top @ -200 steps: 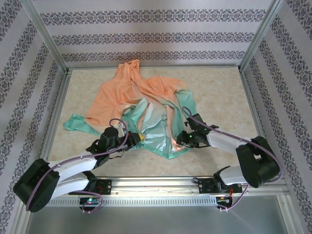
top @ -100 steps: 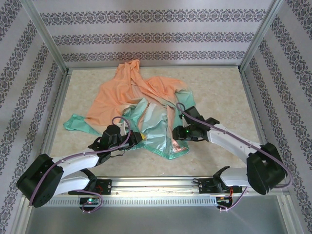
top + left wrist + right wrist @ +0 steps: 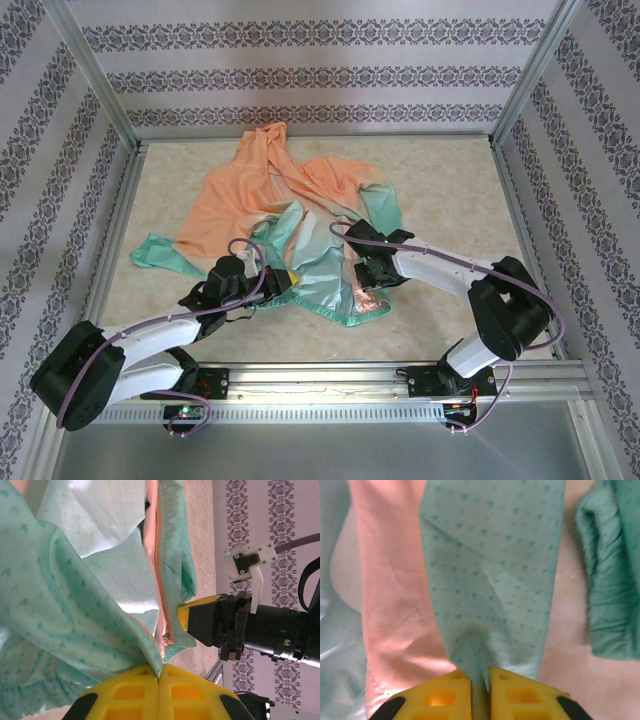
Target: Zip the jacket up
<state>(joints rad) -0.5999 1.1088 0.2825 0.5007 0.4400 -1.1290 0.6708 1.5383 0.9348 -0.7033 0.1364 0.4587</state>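
While the left gripper (image 3: 158, 676) is staying clamped on the mint hem at the foot of the zipper (image 3: 159, 590), the right gripper (image 3: 479, 681), having swung in and closed, is now pinching a nearby green fold, so the jacket (image 3: 290, 210), lying crumpled on the table (image 3: 450, 200), is apparently being readied for zipping.

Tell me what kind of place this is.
Probably a robot test booth: aluminium frame, patterned wall panels around a table, left arm and right arm bolted at its near rail.
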